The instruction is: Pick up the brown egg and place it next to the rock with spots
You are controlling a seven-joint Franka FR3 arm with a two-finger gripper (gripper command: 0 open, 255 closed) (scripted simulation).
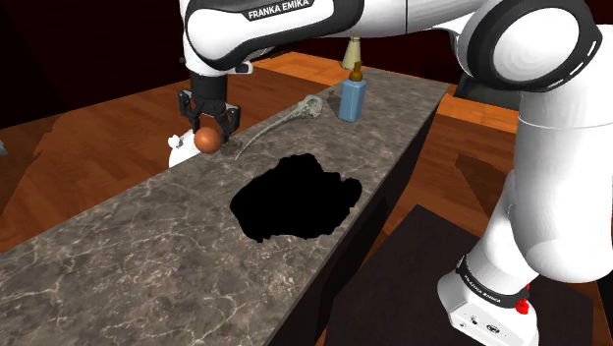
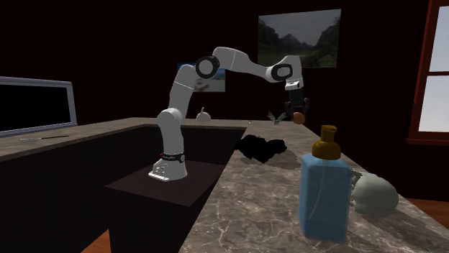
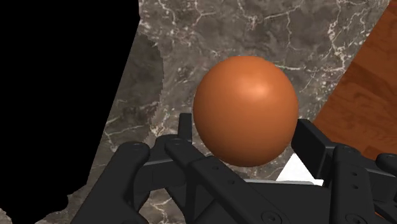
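Black lumpy shape (image 1: 295, 197) is sitting mid-counter (image 1: 118, 265), nearest the shoulder cam. Beyond it, the gripper (image 1: 207, 136) is clasping the brown egg (image 1: 206, 141) btwn its fingers, hanging over the marble's far edge w/ a white obj (image 1: 180, 147) just beside. Farther back, a blue bottle (image 1: 352, 98) is standing upright.

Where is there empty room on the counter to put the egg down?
The counter is bare from the black rock toward the shoulder view's lower left. It is crowded past the rock: the skull, blue bottle and a white thing sit there.
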